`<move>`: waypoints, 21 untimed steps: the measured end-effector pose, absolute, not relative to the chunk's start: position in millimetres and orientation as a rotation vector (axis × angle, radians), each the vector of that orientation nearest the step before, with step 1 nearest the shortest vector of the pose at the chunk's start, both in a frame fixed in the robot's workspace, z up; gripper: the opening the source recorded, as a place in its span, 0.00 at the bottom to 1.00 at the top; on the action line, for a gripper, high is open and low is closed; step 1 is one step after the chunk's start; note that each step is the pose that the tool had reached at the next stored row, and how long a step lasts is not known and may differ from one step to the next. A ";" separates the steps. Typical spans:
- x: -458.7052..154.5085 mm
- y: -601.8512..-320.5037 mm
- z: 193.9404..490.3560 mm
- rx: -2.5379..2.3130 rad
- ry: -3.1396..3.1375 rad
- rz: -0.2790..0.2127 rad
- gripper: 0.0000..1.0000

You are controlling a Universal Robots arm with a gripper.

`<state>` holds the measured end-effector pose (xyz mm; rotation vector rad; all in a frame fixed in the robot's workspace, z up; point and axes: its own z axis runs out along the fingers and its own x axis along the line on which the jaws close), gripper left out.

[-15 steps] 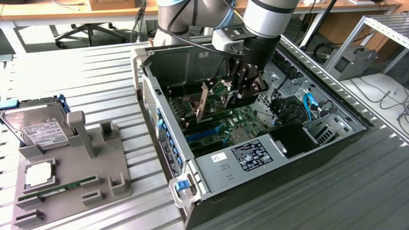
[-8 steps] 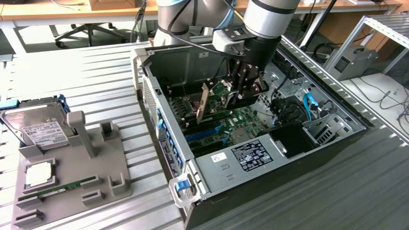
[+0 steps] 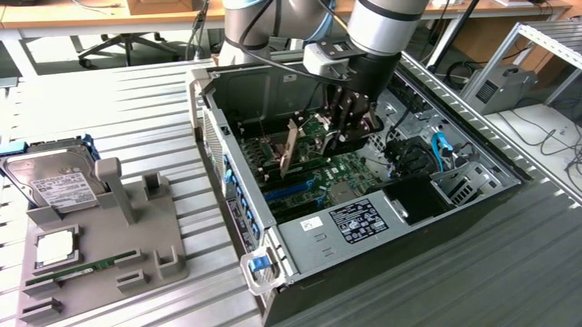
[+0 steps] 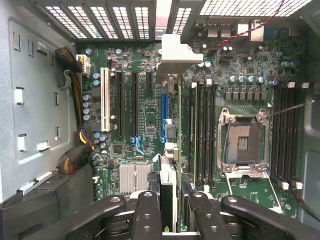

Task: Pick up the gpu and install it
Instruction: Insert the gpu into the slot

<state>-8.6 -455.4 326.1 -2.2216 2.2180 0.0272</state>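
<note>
Holding the gpu (image 3: 289,146) upright, gripper (image 3: 344,136) inside the computer case (image 3: 300,231).

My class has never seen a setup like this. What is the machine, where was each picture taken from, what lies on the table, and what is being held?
The grey tube is a robot arm ending in a gripper, a mechanical hand with black fingers. One picture comes from a camera standing off to the side; the other comes from a camera on the arm's wrist, looking down past the fingers. The arm reaches into an open computer case and is closed on the gpu, a thin card held on edge over the green motherboard. On the table, at the exterior view's left, a grey holder carries a silver hard drive, a square processor chip and a narrow green RAM stick.
</note>
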 end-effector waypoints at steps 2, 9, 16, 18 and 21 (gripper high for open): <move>-8.6 -456.1 326.1 -2.222 2.218 0.027 0.27; -8.6 -458.1 326.1 -2.222 2.218 0.027 0.27; -8.6 -460.2 326.1 -2.222 2.218 0.027 0.27; -8.6 -460.7 326.0 -2.222 2.218 0.027 0.27; -8.6 -461.5 326.0 -2.222 2.218 0.027 0.27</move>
